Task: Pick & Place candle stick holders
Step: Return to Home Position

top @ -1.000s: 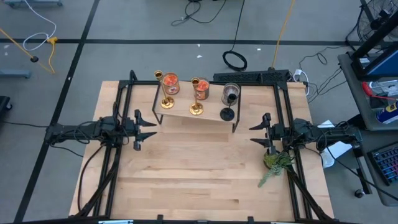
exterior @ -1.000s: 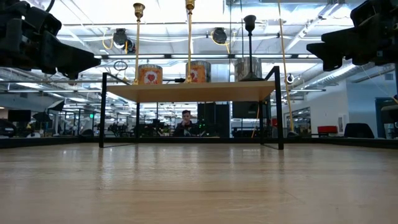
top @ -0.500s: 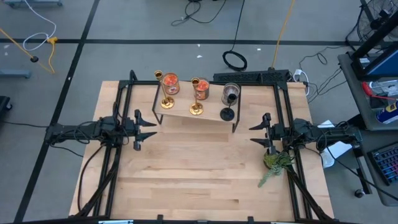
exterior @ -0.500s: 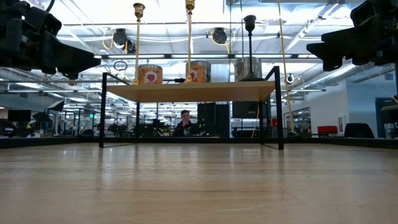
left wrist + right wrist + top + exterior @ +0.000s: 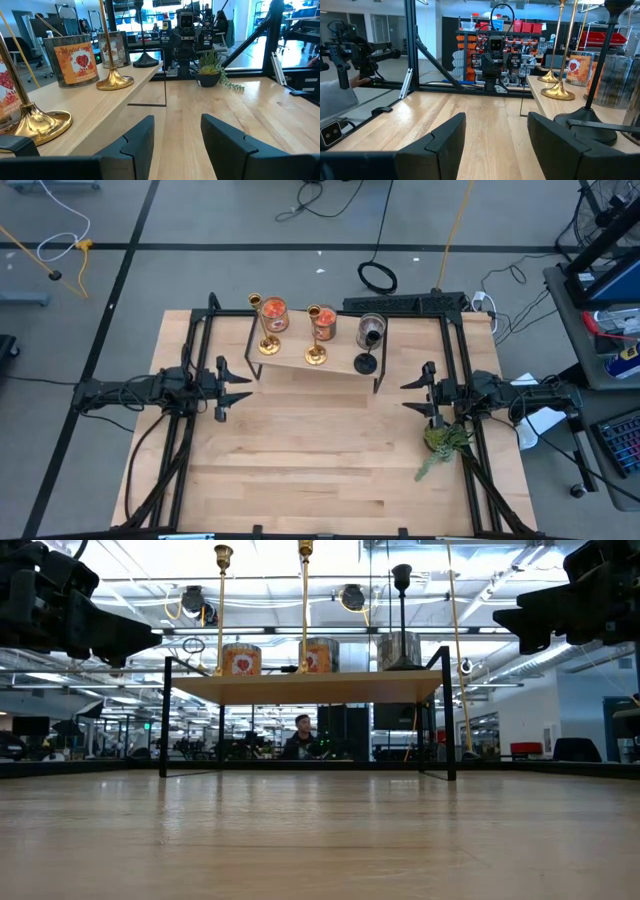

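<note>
Two brass-gold candle stick holders and a black one stand upright on their round bases on a small wooden shelf at the table's far middle. They also show in the low view. My left gripper is open and empty, left of the shelf. My right gripper is open and empty, right of the shelf.
Two orange jar candles and a grey jar candle stand behind the holders on the shelf. A small green plant sits near the right arm. Bare wooden table lies in front of the shelf. A person shows in the room behind.
</note>
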